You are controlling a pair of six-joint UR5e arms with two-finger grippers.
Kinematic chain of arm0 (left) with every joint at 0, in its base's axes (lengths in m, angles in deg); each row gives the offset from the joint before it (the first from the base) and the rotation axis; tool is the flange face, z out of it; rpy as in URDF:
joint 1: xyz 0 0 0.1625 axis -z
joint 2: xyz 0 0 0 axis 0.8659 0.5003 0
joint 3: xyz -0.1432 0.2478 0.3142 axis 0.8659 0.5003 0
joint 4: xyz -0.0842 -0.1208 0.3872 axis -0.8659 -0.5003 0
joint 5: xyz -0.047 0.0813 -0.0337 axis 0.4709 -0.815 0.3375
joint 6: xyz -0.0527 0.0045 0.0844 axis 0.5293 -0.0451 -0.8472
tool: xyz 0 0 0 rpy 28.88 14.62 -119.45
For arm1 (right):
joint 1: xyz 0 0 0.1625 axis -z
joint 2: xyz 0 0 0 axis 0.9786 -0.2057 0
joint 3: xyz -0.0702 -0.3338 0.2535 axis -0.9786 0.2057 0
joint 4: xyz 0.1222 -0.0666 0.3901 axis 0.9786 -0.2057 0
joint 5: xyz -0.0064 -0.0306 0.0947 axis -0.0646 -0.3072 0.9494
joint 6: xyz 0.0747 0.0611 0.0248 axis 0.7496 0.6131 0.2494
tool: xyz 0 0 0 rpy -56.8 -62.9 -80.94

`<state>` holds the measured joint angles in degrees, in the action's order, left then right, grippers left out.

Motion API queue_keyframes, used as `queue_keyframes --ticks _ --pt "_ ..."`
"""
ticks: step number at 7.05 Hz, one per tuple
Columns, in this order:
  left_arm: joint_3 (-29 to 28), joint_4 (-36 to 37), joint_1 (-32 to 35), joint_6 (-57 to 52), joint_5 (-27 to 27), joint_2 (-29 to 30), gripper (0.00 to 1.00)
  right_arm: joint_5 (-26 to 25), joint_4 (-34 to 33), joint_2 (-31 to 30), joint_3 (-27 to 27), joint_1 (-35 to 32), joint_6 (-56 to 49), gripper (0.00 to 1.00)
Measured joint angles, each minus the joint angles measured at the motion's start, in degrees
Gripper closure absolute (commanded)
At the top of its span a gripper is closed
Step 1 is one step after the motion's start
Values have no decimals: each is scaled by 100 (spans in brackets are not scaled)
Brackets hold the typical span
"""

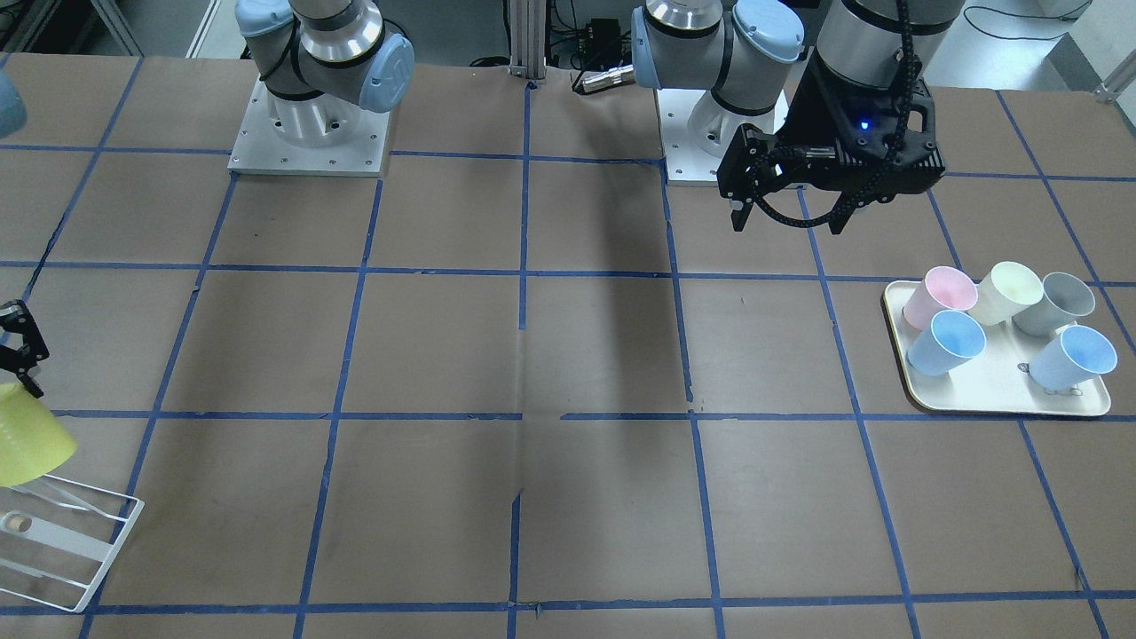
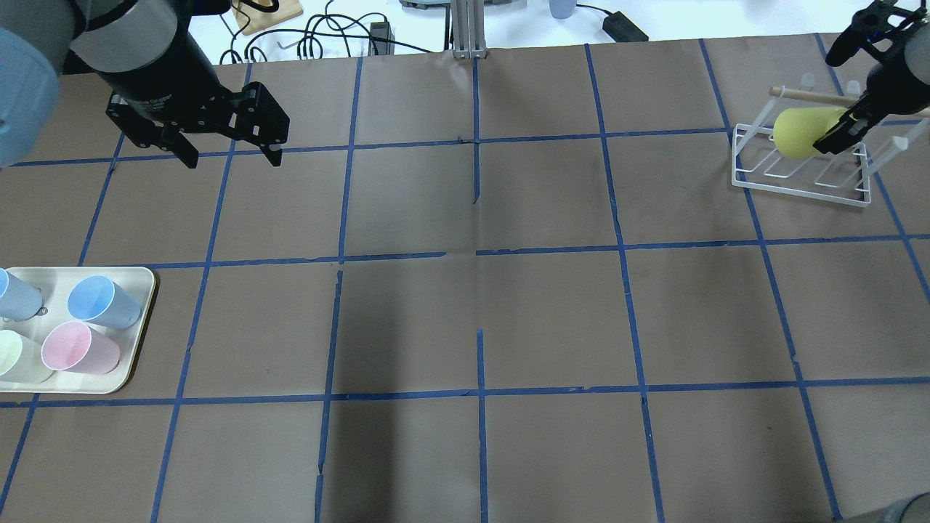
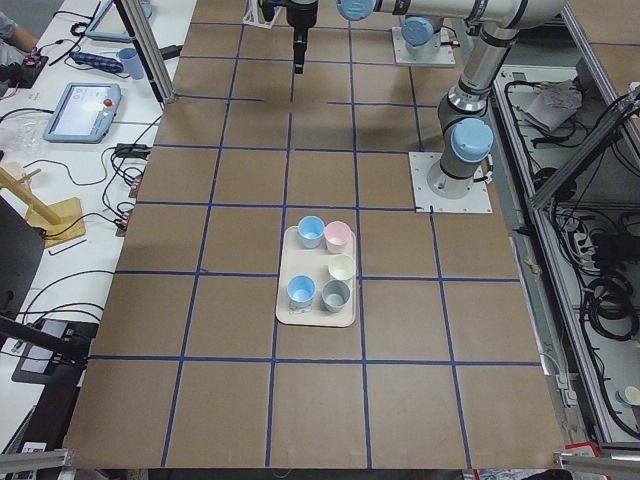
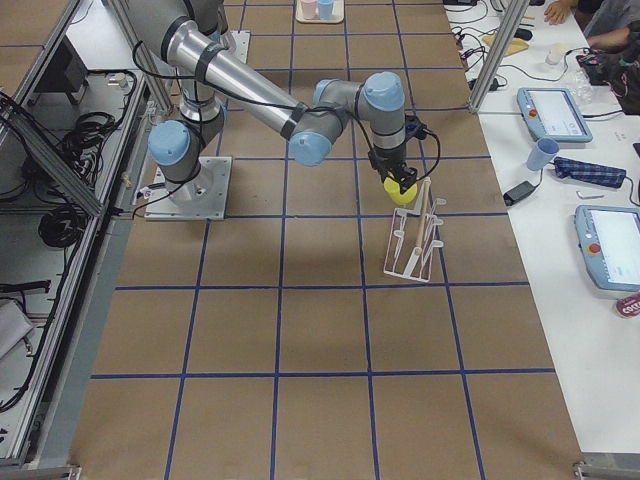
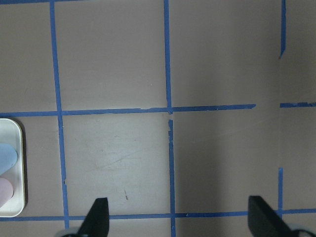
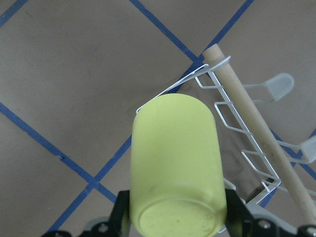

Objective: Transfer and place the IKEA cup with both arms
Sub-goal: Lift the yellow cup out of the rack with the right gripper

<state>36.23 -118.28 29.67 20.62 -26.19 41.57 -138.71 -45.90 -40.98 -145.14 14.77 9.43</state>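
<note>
The bright yellow IKEA cup (image 2: 798,133) is tilted on its side just above the left end of a white wire rack (image 2: 799,178). My right gripper (image 2: 843,127) is shut on it near its closed base. In the right wrist view the cup (image 6: 173,158) fills the middle, with a finger on each side of its base and its mouth pointing away. It also shows in the front view (image 1: 27,435) and the right side view (image 4: 400,190). My left gripper (image 2: 232,161) is open and empty, high over the table's far left; its fingertips (image 5: 96,219) frame bare table.
The rack (image 6: 237,143) has a wooden dowel (image 6: 256,123) along its top. A cream tray (image 2: 138,290) at the left holds light blue, pink, pale cream and grey cups (image 1: 948,342). Brown table paper with blue tape lines lies between tray and rack.
</note>
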Motion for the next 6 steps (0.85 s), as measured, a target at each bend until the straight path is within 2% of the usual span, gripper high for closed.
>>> queue_keyframes --ticks 4,6 --pt "16 0 -90 -10 57 -3 0 -285 354 -347 0 8 -15 92" --pt "23 0 -111 -11 62 -7 0 -179 906 -754 -28 -93 -25 95"
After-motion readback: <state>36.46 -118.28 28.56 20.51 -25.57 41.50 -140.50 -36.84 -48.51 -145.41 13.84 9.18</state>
